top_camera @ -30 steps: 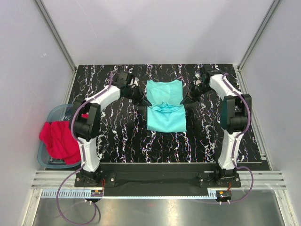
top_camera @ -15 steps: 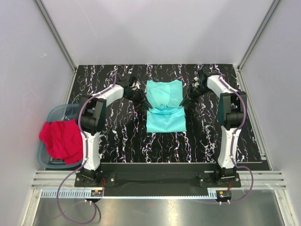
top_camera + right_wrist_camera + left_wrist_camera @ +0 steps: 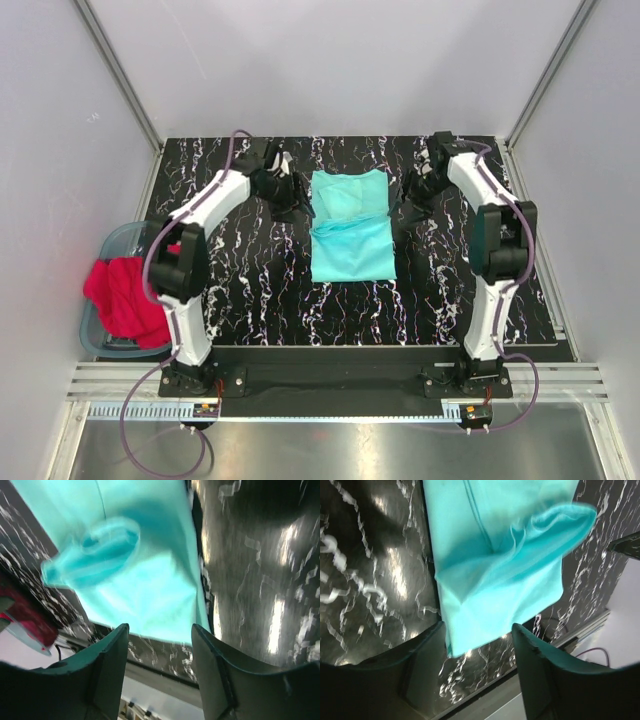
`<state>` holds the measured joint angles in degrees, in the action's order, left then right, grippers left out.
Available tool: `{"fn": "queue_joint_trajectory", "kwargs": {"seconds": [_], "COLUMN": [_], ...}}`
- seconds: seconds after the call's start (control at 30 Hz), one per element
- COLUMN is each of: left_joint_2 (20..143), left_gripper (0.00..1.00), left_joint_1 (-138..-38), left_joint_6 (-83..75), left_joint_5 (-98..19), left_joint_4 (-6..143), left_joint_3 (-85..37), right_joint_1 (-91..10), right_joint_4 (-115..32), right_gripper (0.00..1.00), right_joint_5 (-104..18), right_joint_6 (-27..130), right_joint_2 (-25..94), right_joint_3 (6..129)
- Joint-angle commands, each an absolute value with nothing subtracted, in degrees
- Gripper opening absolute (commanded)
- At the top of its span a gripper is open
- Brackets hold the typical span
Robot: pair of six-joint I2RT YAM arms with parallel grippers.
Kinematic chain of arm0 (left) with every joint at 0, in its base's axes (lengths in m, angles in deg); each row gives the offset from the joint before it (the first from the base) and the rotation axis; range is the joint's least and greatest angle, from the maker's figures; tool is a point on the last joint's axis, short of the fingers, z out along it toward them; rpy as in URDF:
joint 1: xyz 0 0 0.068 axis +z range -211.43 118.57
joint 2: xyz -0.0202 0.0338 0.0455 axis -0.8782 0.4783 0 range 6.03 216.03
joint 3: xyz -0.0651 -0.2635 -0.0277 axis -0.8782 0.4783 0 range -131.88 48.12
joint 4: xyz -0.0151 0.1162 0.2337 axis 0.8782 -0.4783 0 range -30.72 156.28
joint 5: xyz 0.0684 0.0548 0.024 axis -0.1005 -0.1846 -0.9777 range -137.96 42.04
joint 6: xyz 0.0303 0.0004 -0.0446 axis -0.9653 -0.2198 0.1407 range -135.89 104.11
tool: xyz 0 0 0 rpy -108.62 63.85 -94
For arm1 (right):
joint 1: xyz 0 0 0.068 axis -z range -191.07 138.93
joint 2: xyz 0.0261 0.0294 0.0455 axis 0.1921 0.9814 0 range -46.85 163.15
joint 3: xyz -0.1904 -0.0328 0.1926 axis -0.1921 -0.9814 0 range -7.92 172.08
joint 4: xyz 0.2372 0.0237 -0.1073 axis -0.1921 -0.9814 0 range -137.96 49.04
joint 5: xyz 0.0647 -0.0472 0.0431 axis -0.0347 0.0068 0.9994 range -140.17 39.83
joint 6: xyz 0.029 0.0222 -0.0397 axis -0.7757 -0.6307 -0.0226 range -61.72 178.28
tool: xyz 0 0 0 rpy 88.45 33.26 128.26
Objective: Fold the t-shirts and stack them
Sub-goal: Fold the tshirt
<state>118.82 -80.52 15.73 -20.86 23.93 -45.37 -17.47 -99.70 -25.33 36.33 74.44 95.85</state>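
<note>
No readable text, label or number appears anywhere.

I see a black, white-veined marble-pattern table (image 3: 250, 290) enclosed left, far and right by plain pale-grey walls (image 3: 340, 60), with aluminium rails (image 3: 100, 382) along its near edge.

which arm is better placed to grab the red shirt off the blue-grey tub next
Left, probably. The bright red cloth t-shirt lies in the translucent blue-grey plastic tub at far left, beside the left arm's base. The left gripper is open; the right gripper sits at the right edge of the mint-teal cloth t-shirt.
</note>
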Motion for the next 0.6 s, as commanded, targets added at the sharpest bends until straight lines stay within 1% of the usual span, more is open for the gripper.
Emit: {"fn": "queue_joint_trajectory", "kwargs": {"seconds": [0.0, 0.07, 0.1, 0.13, 0.17, 0.2, 0.23, 0.3, 0.33, 0.47, 0.57], "left_joint_2": [109.7, 108.6, 108.5, 108.7, 108.9, 109.5, 109.9, 111.2, 111.8, 113.6, 115.7], "left_gripper": [0.57, 0.54, 0.5, 0.49, 0.46, 0.42, 0.41, 0.37, 0.37, 0.36, 0.35], "left_joint_1": [-82.9, -85.6, -86.5, -87.3, -88.7, -89.4, -89.7, -90.2, -90.1, -89.6, -89.3], "left_joint_6": [14.2, 15.3, 16.4, 16.9, 17.4, 17.9, 18.2, 18.4, 18.4, 16.2, 15.9], "left_joint_5": [-21.3, -19.7, -17.8, -17.4, -16.8, -16.0, -15.4, -14.6, -14.2, -16.9, -17.1], "left_joint_4": [26.4, 28.9, 30.9, 31.7, 32.5, 34.5, 35.3, 36.8, 37.4, 37.1, 38.1], "left_joint_3": [-37.3, -33.5, -31.0, -30.1, -29.2, -28.4, -27.4, -26.7, -26.0, -25.0, -22.7], "right_joint_1": [-21.3, -23.3, -24.9, -25.3, -25.7, -26.1, -26.3, -26.2, -26.3, -26.1, -24.4], "right_joint_4": [-99.5, -95.0, -93.4, -91.7, -90.1, -87.7, -86.8, -83.6, -83.4, -82.8, -80.1], "right_gripper": [0.59, 0.57, 0.53, 0.5, 0.45, 0.4, 0.31, 0.25, 0.16, 0.04, 0.02], "right_joint_5": [-27.5, -25.8, -24.9, -22.2, -21.1, -20.1, -18.2, -16.9, -16.7, -16.0, -15.5], "right_joint_6": [37.5, 35.3, 34.2, 33.2, 31.3, 30.7, 30.3, 29.5, 30.2, 32.5, 32.5], "right_joint_2": [63.2, 60.3, 58.4, 57.7, 57.5, 57.6, 57.8, 58.5, 59.1, 61.3, 62.5], "right_joint_3": [89.0, 82.0, 79.7, 75.5, 73.8, 72.4, 70.4, 68.6, 68.2, 66.7, 62.9]}}
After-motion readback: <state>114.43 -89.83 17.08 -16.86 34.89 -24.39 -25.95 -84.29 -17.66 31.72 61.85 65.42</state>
